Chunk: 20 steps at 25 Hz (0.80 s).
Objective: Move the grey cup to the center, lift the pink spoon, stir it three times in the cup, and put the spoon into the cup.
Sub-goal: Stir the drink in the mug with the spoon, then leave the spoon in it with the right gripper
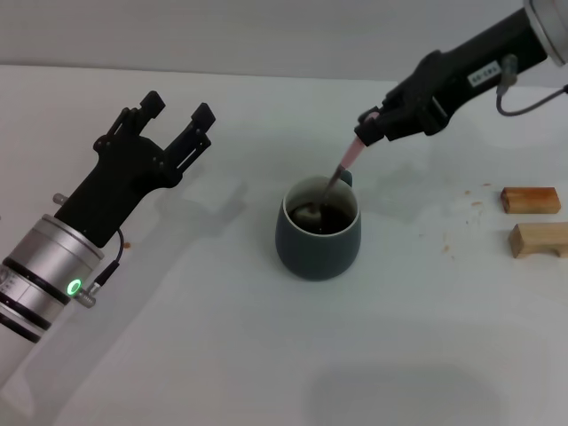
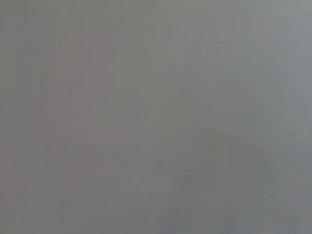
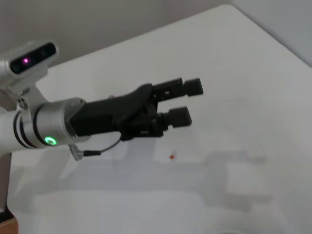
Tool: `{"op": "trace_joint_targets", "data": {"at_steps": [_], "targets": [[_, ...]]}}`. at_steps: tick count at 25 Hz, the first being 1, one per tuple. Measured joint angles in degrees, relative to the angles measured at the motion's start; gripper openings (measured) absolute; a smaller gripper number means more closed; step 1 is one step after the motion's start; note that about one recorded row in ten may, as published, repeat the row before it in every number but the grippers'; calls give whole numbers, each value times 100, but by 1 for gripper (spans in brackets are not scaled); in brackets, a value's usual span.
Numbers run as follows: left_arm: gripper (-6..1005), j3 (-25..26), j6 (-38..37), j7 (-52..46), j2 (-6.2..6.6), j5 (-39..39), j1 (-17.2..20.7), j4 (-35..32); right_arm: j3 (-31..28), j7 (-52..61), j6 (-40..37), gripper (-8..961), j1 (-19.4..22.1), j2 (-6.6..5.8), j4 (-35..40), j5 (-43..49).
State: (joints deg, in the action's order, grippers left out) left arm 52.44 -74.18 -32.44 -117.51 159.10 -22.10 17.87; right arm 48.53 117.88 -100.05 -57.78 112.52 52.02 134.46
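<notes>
The grey cup [image 1: 318,241] stands near the middle of the white table, holding dark brown liquid, its handle at the far side. The pink spoon [image 1: 349,161] slants down into it, the bowl dipped in the liquid. My right gripper [image 1: 366,126] is shut on the top of the spoon's handle, just above and behind the cup. Well to the left of the cup hovers my left gripper [image 1: 177,108], open and holding nothing. In the right wrist view that left gripper [image 3: 186,101] appears over bare table with its fingers apart. The left wrist view shows only a blank grey surface.
Two small wooden blocks [image 1: 530,200] [image 1: 539,239] lie at the table's right edge. A few brown specks [image 1: 466,200] mark the table between the cup and the blocks.
</notes>
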Motion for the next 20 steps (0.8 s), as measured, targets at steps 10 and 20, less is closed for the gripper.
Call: {"op": "trace_joint_targets", "data": {"at_steps": [10,20], "targets": [[830,3,26,-2,4,7,-44,-4,33,-3,127,149,240,-94,0,25],[830,3,28,-7,9,7,-106,-19,17,-8,543,154,210,-228,-247,-12]]}}
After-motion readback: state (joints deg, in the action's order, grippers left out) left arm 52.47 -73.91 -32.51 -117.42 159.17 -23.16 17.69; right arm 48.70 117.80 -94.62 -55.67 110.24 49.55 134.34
